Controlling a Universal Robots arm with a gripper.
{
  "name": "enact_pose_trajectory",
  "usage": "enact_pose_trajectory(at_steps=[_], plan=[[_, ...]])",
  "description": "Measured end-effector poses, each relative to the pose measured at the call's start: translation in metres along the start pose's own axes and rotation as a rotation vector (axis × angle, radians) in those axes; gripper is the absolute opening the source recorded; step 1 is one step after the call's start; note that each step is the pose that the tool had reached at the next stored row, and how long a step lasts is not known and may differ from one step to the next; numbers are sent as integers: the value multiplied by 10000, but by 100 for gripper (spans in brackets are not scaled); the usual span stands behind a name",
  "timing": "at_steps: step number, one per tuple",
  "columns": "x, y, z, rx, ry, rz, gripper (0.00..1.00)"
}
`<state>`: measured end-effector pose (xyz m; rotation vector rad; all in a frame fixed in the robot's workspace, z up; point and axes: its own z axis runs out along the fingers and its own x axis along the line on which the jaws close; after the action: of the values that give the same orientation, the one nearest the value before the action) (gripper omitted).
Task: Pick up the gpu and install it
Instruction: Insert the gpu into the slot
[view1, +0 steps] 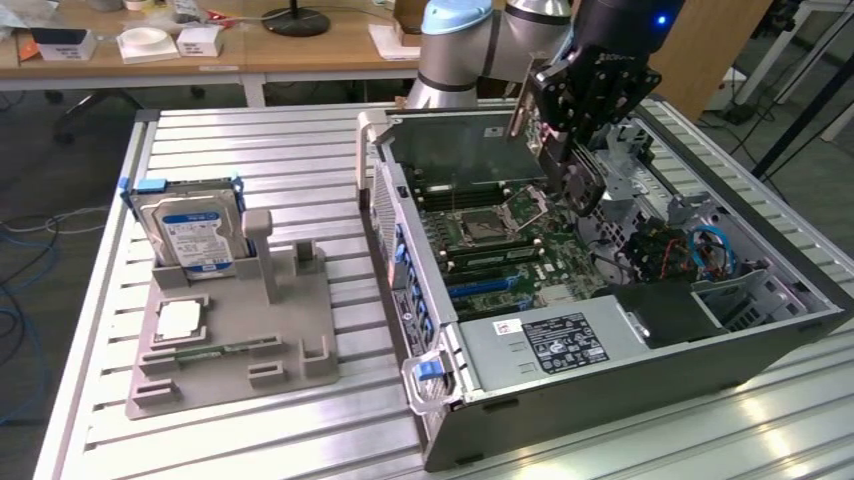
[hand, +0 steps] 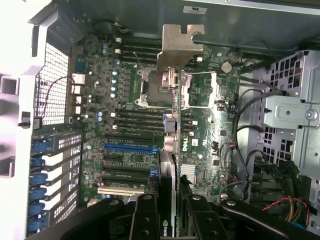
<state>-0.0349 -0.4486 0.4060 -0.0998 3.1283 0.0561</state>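
My gripper (view1: 577, 120) hangs over the open computer case (view1: 400, 230), shut on the gpu (view1: 541, 138), which it holds on edge above the motherboard (view1: 514, 250). In the wrist view the gpu (hand: 175, 125) is seen edge-on between my two black fingers (hand: 145, 215), with the gripper (hand: 170, 215) closed on the card's near end. The card's silver bracket (hand: 181, 47) sticks out at the far end, over the CPU socket (hand: 165, 87). The blue expansion slot (hand: 130, 148) lies on the board below and to one side of the card's edge.
On the table at the exterior view's left, a grey fixture (view1: 234, 340) holds a blue-labelled hard drive (view1: 194, 230), a CPU chip (view1: 178, 320) and a green RAM stick (view1: 214, 352). Inside the case are a power supply (view1: 554, 345), a drive cage (hand: 292, 115) and loose cables (view1: 707, 250).
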Motion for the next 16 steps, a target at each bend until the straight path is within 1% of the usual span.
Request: enact_pose_trajectory(at_steps=[2,16], plan=[[0,0,0,-2,7,-195,26],[0,0,1,-25,75,-2095,26]])
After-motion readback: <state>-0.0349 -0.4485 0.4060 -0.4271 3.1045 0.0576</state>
